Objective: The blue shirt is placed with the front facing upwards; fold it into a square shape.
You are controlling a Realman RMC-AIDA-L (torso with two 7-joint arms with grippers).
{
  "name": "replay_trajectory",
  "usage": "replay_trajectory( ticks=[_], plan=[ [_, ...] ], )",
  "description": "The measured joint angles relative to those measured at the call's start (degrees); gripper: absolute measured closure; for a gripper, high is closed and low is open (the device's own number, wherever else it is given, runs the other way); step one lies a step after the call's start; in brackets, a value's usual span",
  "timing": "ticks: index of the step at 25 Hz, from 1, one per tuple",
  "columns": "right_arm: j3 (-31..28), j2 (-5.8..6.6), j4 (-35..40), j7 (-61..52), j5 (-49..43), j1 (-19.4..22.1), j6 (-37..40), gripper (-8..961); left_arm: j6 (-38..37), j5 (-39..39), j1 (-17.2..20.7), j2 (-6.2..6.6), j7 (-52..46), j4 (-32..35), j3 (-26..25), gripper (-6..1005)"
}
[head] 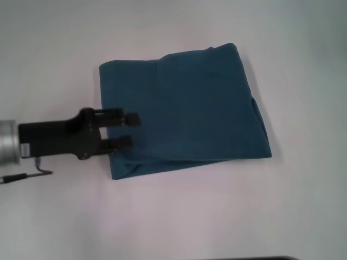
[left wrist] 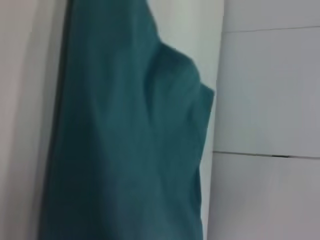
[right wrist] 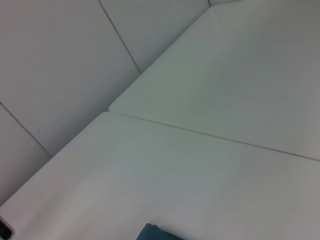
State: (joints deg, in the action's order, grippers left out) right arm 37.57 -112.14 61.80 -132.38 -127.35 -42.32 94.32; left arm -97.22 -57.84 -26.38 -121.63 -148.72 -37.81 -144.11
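Left gripper [head: 128,130] parted, empty, over folded blue shirt [head: 190,108] left edge.

A plain dark teal-blue shirt [head: 181,116], unpatterned, lies centre frame on a white table [head: 173,216]; the black left gripper [head: 127,130] enters from left.
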Motion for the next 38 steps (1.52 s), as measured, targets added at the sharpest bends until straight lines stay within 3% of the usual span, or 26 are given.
replay_trajectory(
  ticks=[7,10,12,13,14,17,20,25,30,38],
  plan=[
    [0.07,0.00,-0.20,0.68,0.02,0.11,0.12,381,-3.67,-0.76,0.35,2.40,5.68,-1.61,-0.81,325],
    [0.06,-0.09,-0.35,3.25,0.65,0.20,0.30,379,-8.63,-3.46,-0.17,4.18,16.24,-1.66,-1.10,326],
    [0.07,-0.90,-0.31,9.05,2.89,0.84,0.75,378,-12.49,-5.99,-0.02,4.72,25.85,-2.22,-1.65,326],
    [0.09,-1.64,-0.34,13.41,4.44,1.49,1.18,377,-12.49,-5.99,-0.02,4.72,25.85,-2.22,-1.65,327],
    [0.02,-2.46,-0.32,17.80,6.44,2.38,1.01,376,-15.84,-9.40,1.18,4.70,39.00,-2.83,-2.74,327],
    [-0.14,-5.50,-0.43,28.37,10.99,5.29,-0.12,374,-16.38,-12.83,3.61,4.03,50.37,-3.16,-4.46,320],
    [1.86,-7.48,-0.70,34.73,11.57,7.99,-0.40,340,-16.51,-14.90,5.31,3.76,55.38,-3.36,-6.39,313],
    [9.19,-7.91,-7.03,47.23,16.08,13.49,1.01,174,-16.27,-15.23,7.93,3.85,57.76,-3.38,-6.41,311],
    [13.62,-7.76,-16.31,58.49,21.24,17.11,3.22,36,-16.53,-14.63,10.64,3.57,66.15,-3.24,-5.66,312],
    [15.53,-7.59,-25.23,68.79,19.20,18.65,8.03,36,-15.37,-6.98,11.33,2.61,69.50,-2.50,-3.87,323]
  ],
)
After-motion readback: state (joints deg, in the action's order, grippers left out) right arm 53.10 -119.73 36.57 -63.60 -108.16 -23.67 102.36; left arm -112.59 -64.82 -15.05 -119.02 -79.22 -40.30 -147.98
